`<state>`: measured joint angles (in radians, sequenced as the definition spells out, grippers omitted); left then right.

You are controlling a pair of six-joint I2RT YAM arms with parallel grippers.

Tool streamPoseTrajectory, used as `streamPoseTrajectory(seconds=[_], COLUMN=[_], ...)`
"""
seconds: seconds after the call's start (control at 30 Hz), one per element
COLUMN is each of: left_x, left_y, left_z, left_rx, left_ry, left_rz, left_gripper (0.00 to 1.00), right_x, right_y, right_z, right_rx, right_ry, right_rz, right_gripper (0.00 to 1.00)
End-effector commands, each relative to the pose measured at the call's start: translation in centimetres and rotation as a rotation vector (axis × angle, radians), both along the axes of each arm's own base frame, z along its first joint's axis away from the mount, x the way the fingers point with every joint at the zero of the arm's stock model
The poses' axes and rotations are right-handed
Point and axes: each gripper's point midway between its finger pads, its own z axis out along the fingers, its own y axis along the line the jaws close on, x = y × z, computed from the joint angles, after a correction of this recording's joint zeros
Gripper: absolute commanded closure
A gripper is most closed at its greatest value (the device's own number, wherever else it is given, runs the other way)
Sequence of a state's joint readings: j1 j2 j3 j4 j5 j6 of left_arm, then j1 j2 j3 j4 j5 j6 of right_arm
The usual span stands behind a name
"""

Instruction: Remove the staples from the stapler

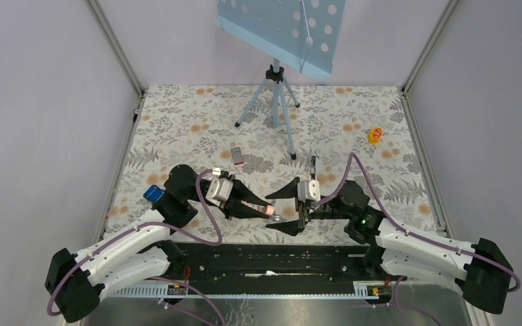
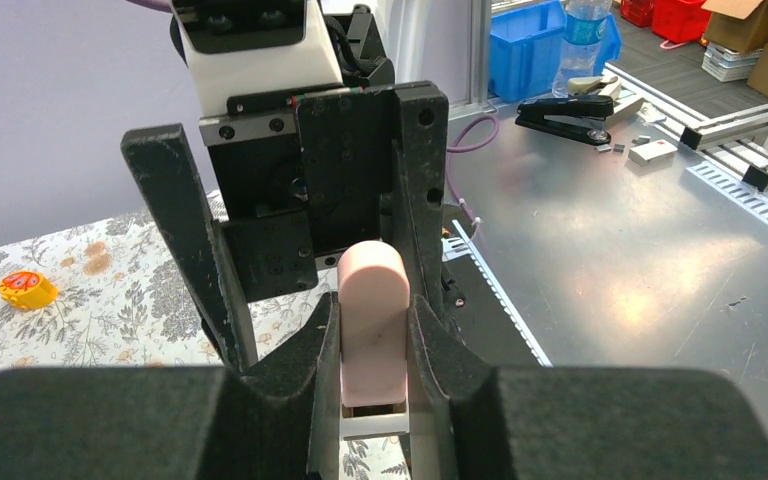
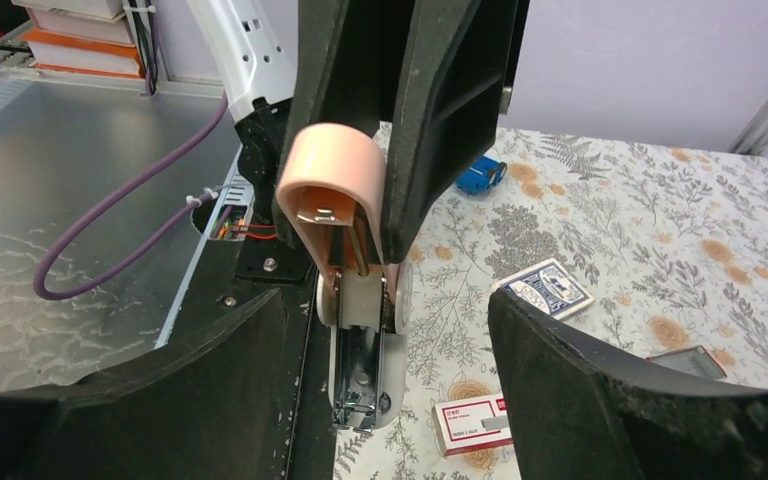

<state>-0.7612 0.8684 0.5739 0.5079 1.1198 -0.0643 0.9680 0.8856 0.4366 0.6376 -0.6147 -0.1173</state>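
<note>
My left gripper (image 1: 246, 204) is shut on the pale-pink stapler (image 1: 269, 212) and holds it above the table's near edge. In the left wrist view the stapler (image 2: 372, 295) sits squeezed between my fingers (image 2: 325, 360). In the right wrist view the stapler's pink lid (image 3: 332, 190) is swung up and its dark metal rail (image 3: 358, 365) hangs open below. My right gripper (image 1: 282, 210) is wide open, with a jaw on each side of the stapler's free end, not touching it; it also shows in the right wrist view (image 3: 390, 400). I cannot pick out the staples.
A red-and-white box (image 3: 472, 423) and a blue patterned box (image 3: 547, 288) lie on the flowered cloth near the stapler. Another small box (image 1: 237, 156), a blue object (image 1: 153, 193), a yellow toy (image 1: 376, 135) and a tripod (image 1: 276, 102) with a blue board stand farther off.
</note>
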Motion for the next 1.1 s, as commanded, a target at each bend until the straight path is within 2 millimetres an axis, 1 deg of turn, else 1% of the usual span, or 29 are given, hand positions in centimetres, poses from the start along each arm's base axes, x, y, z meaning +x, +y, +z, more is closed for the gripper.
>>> streamPoseTrajectory(seconds=[0.0,0.13,0.2,0.43,0.57,0.63,0.7,0.73,0.77,0.83,0.9,0.97,1.0,1.03,1.07], left_x=[-0.1,0.1,0.2,0.4,0.6,0.7,0.8,0.9,1.0,1.5,2.0,2.4,2.6,2.9,3.1], left_y=[-0.1,-0.2,-0.3,-0.4,-0.3,-0.3,-0.4,-0.4,-0.4,-0.6,-0.6,-0.6,-0.5,-0.5,-0.5], left_z=[2.3,2.4,2.5,2.5,2.6,2.5,2.4,2.4,2.3,2.2,2.2,2.4,2.5,2.6,2.7], left_rx=[-0.058,-0.059,-0.06,-0.064,-0.068,-0.069,-0.066,-0.064,-0.062,-0.058,-0.059,-0.067,-0.072,-0.076,-0.08], left_ry=[-0.084,-0.088,-0.09,-0.095,-0.095,-0.095,-0.09,-0.088,-0.082,-0.069,-0.062,-0.061,-0.061,-0.059,-0.057], left_rz=[-0.009,-0.006,-0.001,0.009,0.026,0.034,0.037,0.043,0.053,0.082,0.112,0.144,0.159,0.178,0.197], left_gripper=[1.0,1.0,1.0,1.0,1.0,1.0,1.0,1.0,0.99,0.86,0.71,0.57,0.48,0.41,0.3], right_x=[-0.5,0.0,0.3,0.4,0.5,0.4,0.4,0.4,0.4,0.5,0.9,1.7,2.3,2.9,3.5], right_y=[-0.5,-0.5,-0.3,0.2,0.3,0.3,0.3,0.2,0.2,0.2,0.0,-0.4,-0.6,-0.9,-1.2], right_z=[3.1,3.0,2.6,1.8,1.6,1.5,1.4,1.5,1.5,1.6,1.5,1.6,1.5,1.4,1.6], right_rx=[0.082,0.08,0.07,0.059,0.052,0.049,0.049,0.051,0.051,0.055,0.055,0.055,0.049,0.038,0.032], right_ry=[-0.033,0.0,0.022,0.05,0.054,0.056,0.058,0.058,0.061,0.064,0.07,0.088,0.098,0.108,0.116], right_rz=[0.007,-0.024,-0.034,-0.023,-0.023,-0.023,-0.021,-0.021,-0.022,-0.031,-0.058,-0.12,-0.157,-0.198,-0.239], right_gripper=[0.21,0.3,0.34,0.4,0.46,0.52,0.6,0.68,0.77,0.91,1.0,1.0,1.0,1.0,1.0])
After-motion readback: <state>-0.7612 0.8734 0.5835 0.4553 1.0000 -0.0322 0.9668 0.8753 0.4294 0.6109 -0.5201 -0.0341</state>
